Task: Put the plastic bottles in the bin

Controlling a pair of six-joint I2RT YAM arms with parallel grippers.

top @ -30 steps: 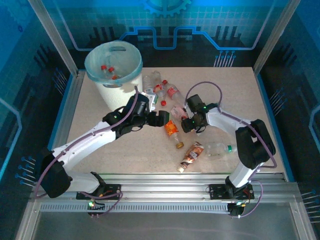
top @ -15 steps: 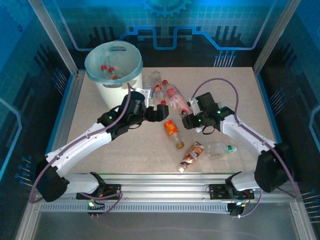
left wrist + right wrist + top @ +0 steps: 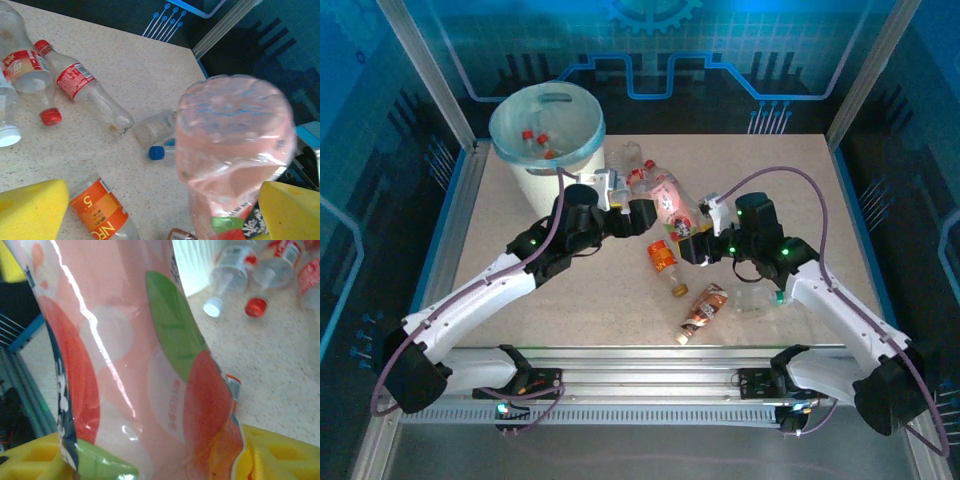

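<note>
The pink-labelled clear plastic bottle (image 3: 667, 203) is held over the middle of the speckled beige table (image 3: 780, 180) — pinched at its label by the right gripper (image 3: 688, 240), whose yellow fingers (image 3: 280, 455) press on both sides. The left gripper (image 3: 642, 213) faces the bottle's base, its own fingers (image 3: 30, 210) spread wide. The round white bin (image 3: 535, 185), lined in light blue, stands at the table's far left corner with red-capped bottles (image 3: 535, 140) inside — other bottles (image 3: 663, 258) lie loose on the table.

Pink-labelled bottle (image 3: 235, 130): thin, clear, crumpled plastic; its printed film label (image 3: 170, 340) is glossy and catches highlights. Tabletop (image 3: 125, 60): matt, finely speckled, stone-like. Bin (image 3: 525, 180): white ribbed plastic, lined with a translucent blue plastic bag (image 3: 498, 125).
</note>
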